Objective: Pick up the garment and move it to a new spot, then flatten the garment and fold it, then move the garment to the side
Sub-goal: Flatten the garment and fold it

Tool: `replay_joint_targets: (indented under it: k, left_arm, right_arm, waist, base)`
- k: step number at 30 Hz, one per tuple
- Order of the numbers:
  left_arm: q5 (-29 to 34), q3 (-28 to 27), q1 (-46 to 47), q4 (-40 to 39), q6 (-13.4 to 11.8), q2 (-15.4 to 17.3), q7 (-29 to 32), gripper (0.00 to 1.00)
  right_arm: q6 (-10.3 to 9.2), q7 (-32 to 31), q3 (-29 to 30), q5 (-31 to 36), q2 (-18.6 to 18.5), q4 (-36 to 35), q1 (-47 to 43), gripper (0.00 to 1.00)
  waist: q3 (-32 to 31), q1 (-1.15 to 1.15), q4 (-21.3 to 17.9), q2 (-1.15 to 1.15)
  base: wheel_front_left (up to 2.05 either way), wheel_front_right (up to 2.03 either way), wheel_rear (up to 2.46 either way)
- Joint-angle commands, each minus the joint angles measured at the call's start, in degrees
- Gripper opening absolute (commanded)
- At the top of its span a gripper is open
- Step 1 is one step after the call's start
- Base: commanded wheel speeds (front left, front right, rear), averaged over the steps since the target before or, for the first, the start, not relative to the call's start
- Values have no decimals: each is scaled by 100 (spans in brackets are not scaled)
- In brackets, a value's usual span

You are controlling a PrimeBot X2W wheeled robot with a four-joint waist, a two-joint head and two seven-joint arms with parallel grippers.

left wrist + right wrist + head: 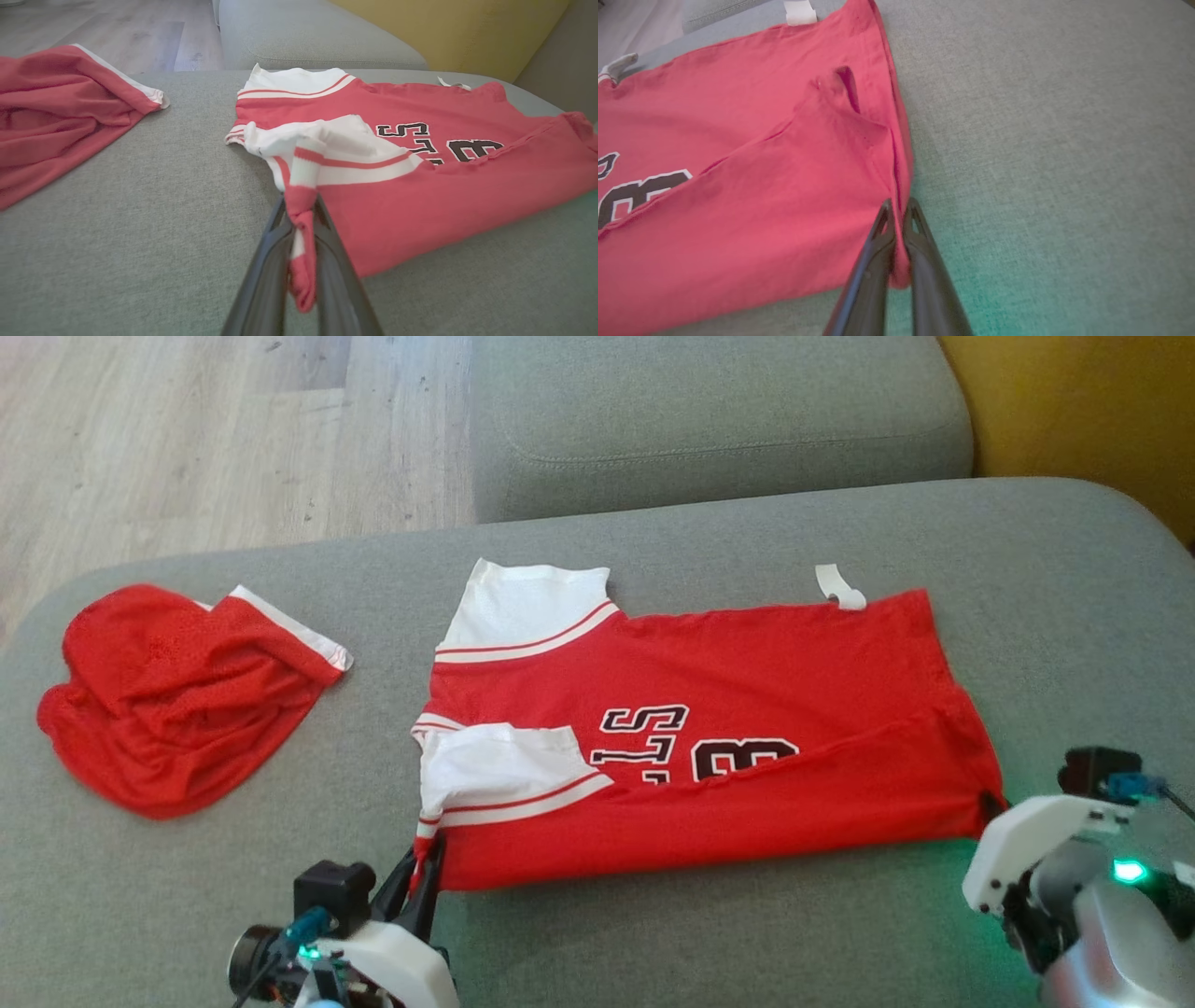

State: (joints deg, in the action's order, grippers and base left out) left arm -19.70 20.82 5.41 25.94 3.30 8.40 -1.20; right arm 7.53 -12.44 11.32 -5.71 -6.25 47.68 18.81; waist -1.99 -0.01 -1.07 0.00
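Jersey (794,803) of red fabric, folded oblong, nubbly grey woven cushion (653,943)

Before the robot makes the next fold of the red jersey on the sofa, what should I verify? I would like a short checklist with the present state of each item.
1. The left tool is shut on the jersey at the sleeve-end corner: ok.
2. The right tool is shut on the hem corner: ok.
3. Each grip takes both fabric layers: cannot tell.
4. The folded flap lies smooth: not ok, it puckers near the hem.
5. The other red garment lies apart from the jersey: ok.
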Motion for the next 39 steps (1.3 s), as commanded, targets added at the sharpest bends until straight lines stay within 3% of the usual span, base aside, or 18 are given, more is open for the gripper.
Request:
replay_joint_targets:
  k: [1, 2, 3, 4, 5, 12, 17, 22, 31, 39]
  left_arm:
    - [-51, -172, 140, -272, -85, 128, 37, 0]
    - [-70, -176, 99, -325, -118, 124, 82, 9]
    - [-73, -184, 72, -373, -161, 121, 102, 52]
    - [-74, -197, 54, -419, -214, 109, 97, 95]
    - [-82, -207, 41, -463, -254, 88, 82, 100]
    - [-148, -470, 219, -816, -461, -82, -772, 100]
    - [-171, -645, 426, -1059, -434, -137, -1238, 100]
    - [-120, -699, 803, -1204, -241, -93, -1331, 100]
    - [215, -382, 2956, -427, 234, 610, -273, 100]
    - [-479, 263, 4645, 570, 414, 1270, 1169, 100]
  right_arm:
    - [-4, -55, -187, -153, -74, -415, 12, 0]
    - [-4, -76, -223, -255, -60, -614, -91, 5]
    - [-4, -88, -233, -359, -48, -810, -190, 92]
    - [-4, -103, -191, -479, -28, -986, -279, 100]
    - [-4, -106, -144, -589, -6, -1159, -354, 100]
    - [-4, 611, -326, -1076, 44, -2539, -719, 100]
    - [-4, 1220, -590, -1209, -24, -3115, -827, 100]
    - [-4, 1636, -687, -1240, -44, -3414, -693, 100]
    - [-4, 1542, -880, -1061, -131, -3496, 210, 100]
    - [-4, 1566, -1141, -1113, -196, -3456, 979, 100]
  waist:
    - [0, 1, -8, 0]
    - [2, 1, -15, 0]
    - [6, 1, -23, 0]
    - [12, 1, -30, 0]
    - [19, 1, -35, 0]
    - [129, 1, -54, 0]
    - [299, 1, -100, 0]
    - [652, 1, -189, 0]
    - [1631, 1, -496, 0]
    - [2383, 1, -850, 0]
  base:
    - [0, 0, 0]
    - [0, 0, 0]
    - [0, 0, 0]
    - [0, 0, 0]
    - [0, 0, 0]
    - [0, 0, 0]
    - [0, 0, 0]
    - [0, 0, 0]
    - [0, 0, 0]
    - [0, 0, 0]
